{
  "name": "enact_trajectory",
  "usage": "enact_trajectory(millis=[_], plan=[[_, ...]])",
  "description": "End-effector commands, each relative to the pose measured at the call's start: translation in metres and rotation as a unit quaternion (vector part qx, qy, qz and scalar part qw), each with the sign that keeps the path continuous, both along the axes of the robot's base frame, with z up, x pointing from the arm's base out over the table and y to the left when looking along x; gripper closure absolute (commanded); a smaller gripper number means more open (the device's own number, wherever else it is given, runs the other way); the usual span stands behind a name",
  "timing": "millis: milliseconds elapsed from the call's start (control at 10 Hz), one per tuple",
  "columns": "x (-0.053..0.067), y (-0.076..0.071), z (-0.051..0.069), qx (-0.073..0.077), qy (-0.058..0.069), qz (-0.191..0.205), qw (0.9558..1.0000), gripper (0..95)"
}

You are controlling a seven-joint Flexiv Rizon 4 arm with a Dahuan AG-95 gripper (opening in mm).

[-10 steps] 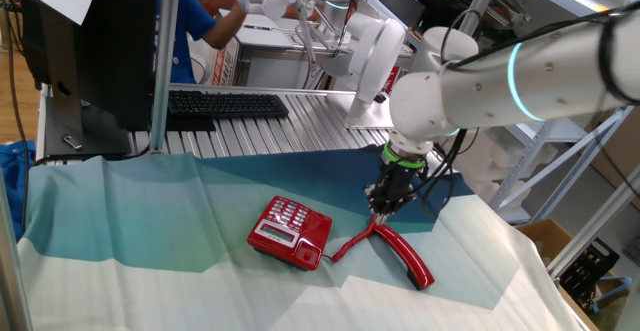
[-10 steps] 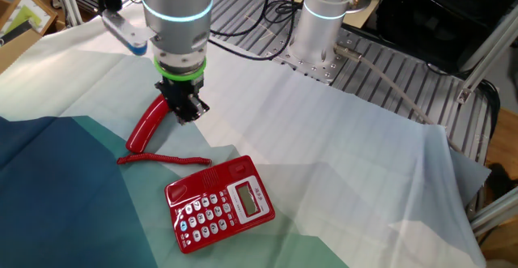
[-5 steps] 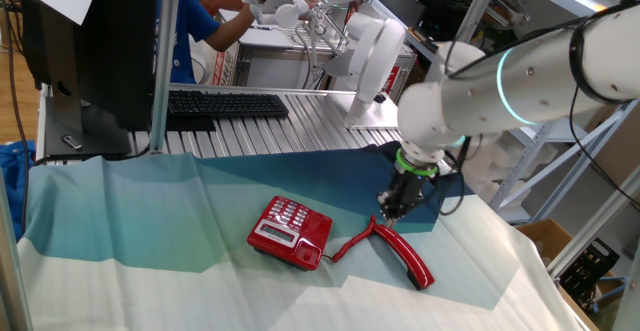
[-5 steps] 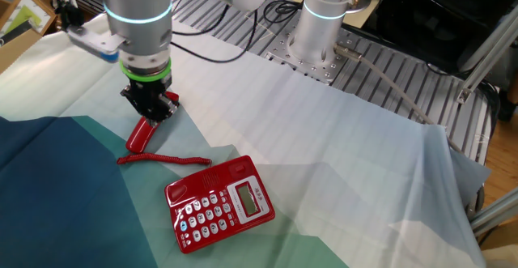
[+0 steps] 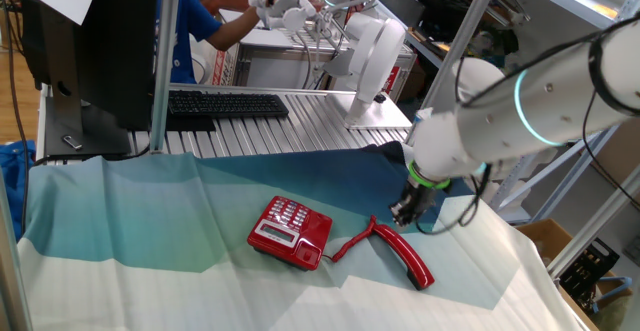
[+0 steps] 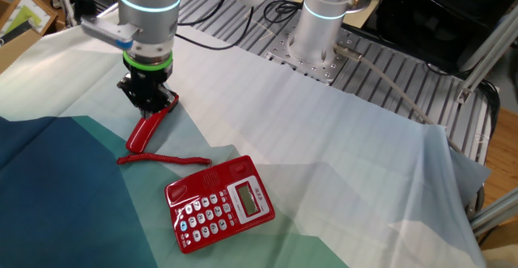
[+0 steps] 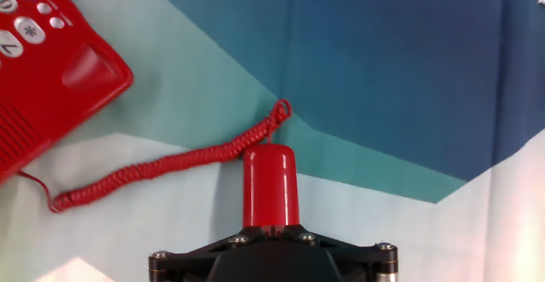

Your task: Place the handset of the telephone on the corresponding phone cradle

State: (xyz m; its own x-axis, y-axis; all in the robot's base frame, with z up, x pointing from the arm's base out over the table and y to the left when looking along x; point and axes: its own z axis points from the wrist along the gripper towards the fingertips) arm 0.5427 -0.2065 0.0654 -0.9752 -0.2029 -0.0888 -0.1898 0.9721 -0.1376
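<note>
The red handset (image 5: 405, 256) lies flat on the cloth to the right of the red telephone (image 5: 290, 233), joined to it by its coiled cord (image 5: 345, 245). The phone cradle (image 6: 188, 189) beside the pale keypad holds nothing. My gripper (image 5: 408, 212) is low over the middle of the handset and looks open, with a finger on each side of the bar (image 6: 150, 125). In the hand view the handset's rounded end (image 7: 270, 184) sticks out from under the black gripper body, the cord (image 7: 162, 169) runs left to the telephone (image 7: 43, 77), and the fingertips are hidden.
A black keyboard (image 5: 225, 103) lies on the metal bench behind the cloth. A white arm base (image 6: 324, 17) stands at the back. A monitor (image 5: 90, 41) and a post (image 5: 160, 61) stand at the left. A person works in the background.
My gripper has moved along the handset, away from its cord end, and come lower over it. The handset, cord and telephone have not moved.
</note>
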Motion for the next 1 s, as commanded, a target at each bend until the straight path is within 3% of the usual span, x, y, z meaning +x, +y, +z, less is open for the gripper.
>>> enact_trajectory(millis=[100, 200, 300, 400, 500, 700, 800, 900, 1000], plan=[[-0.0021, -0.0001, -0.0050, 0.032, 0.007, -0.041, 0.9986, 95.0], [-0.0023, 0.0000, -0.0050, 0.037, 0.007, -0.059, 0.9976, 95.0], [-0.0024, 0.0000, -0.0050, 0.037, 0.006, -0.067, 0.9971, 76.0], [-0.0024, 0.0000, -0.0050, 0.037, 0.006, -0.071, 0.9967, 76.0], [-0.0024, 0.0000, -0.0050, 0.037, 0.006, -0.074, 0.9965, 57.0], [-0.0024, 0.0000, -0.0050, 0.033, 0.005, -0.073, 0.9968, 57.0], [-0.0024, 0.0000, -0.0050, 0.032, 0.005, -0.073, 0.9968, 38.0], [-0.0026, 0.0001, -0.0051, 0.032, 0.005, -0.072, 0.9969, 38.0], [-0.0030, 0.0002, -0.0053, 0.031, 0.004, -0.071, 0.9970, 19.0]])
